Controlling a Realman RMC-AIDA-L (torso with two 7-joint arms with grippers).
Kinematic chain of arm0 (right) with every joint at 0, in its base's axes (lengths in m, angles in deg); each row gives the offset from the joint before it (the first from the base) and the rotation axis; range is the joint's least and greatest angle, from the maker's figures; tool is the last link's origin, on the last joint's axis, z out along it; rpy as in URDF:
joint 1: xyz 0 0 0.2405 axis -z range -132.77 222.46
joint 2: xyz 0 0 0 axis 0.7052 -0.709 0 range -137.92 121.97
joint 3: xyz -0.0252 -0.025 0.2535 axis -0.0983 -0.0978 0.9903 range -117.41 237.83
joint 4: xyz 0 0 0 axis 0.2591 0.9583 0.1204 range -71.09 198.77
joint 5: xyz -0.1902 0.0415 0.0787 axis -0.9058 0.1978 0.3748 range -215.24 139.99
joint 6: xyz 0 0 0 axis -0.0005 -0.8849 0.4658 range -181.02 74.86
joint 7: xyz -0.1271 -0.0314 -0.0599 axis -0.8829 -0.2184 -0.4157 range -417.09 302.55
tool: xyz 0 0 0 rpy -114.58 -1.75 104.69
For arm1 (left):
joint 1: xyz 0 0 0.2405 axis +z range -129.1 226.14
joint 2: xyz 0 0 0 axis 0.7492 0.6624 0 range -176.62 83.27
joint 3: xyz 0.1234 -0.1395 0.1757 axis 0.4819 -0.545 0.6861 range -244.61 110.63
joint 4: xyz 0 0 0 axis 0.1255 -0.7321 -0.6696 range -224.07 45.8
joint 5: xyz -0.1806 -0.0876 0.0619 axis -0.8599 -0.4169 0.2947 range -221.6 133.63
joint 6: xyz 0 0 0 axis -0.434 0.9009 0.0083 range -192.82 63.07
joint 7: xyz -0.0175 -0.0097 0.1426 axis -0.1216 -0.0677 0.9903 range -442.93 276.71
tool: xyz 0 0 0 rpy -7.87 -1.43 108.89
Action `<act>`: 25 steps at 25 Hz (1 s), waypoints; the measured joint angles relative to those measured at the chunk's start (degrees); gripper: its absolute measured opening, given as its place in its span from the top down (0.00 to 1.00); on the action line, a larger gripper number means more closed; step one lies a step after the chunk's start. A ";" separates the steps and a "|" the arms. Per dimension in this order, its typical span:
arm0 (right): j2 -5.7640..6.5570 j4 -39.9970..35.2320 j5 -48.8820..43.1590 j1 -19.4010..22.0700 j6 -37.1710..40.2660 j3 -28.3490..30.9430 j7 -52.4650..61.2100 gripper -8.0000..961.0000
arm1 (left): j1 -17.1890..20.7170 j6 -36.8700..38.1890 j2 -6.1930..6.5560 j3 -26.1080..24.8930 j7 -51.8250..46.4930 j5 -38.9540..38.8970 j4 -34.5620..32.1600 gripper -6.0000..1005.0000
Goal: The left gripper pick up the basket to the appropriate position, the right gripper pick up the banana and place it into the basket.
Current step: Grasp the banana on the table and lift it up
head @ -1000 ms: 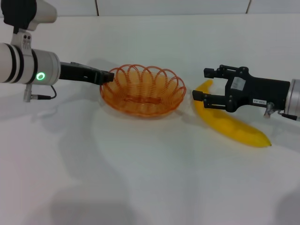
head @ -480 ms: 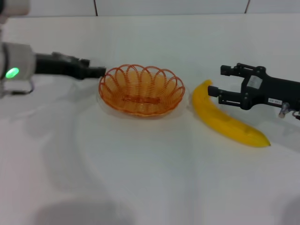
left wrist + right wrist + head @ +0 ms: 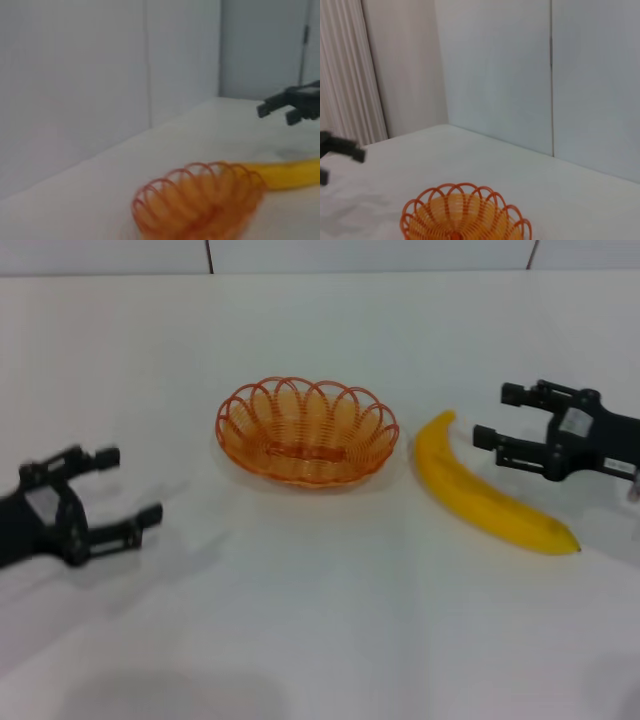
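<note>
basket (image 3: 307, 430) sits mid-table, banana (image 3: 488, 495) just right of it, untouched. right gripper (image 3: 502, 420), open and empty, should straddle the banana's middle; left gripper (image 3: 128, 488), open, waits left of the basket.

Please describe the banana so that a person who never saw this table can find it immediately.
On the white table, look beside the orange wire basket, on the robot's right. The banana lies flat there, apart from the basket, just in front of the open right tool. It is the only yellow, solid, curved thing; the left tool is far away.
</note>
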 joint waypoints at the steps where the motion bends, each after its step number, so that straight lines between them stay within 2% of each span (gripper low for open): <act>1: 0.36 -0.02 -0.07 0.51 0.78 -0.06 0.00 0.24 | 0.42 0.26 0.01 -0.05 2.46 -0.38 1.54 0.13; 6: 1.97 -0.01 -5.35 1.50 3.82 -0.82 2.78 0.24 | 0.52 -0.88 0.24 -0.60 7.71 -0.62 7.02 0.11; 9: 2.19 -0.30 -9.51 0.49 3.58 -0.82 7.00 0.24 | 0.34 -1.56 0.20 -1.53 9.75 -1.71 9.04 0.11; 12: 1.27 -1.78 -13.35 -1.38 2.46 -0.81 10.92 0.24 | 0.24 -1.57 0.16 -1.89 10.58 -2.10 9.81 0.11; 16: -1.41 -5.10 -19.27 -4.16 -3.13 -1.03 16.60 0.24 | 0.11 -1.56 0.06 -1.89 10.98 -2.15 9.97 0.11; 18: -2.34 -6.27 -21.46 -4.87 -4.59 -1.81 18.22 0.24 | -0.22 -1.56 0.02 -1.74 11.15 -2.17 10.19 0.11; 21: -2.92 -7.49 -22.46 -5.07 -4.89 -2.96 19.80 0.24 | -0.66 -1.24 0.04 -1.55 11.24 -2.19 10.61 0.11; 25: -3.02 -8.31 -22.68 -5.01 -4.77 -3.10 20.92 0.24 | -0.69 -0.95 0.06 -1.68 11.28 -2.23 10.70 0.11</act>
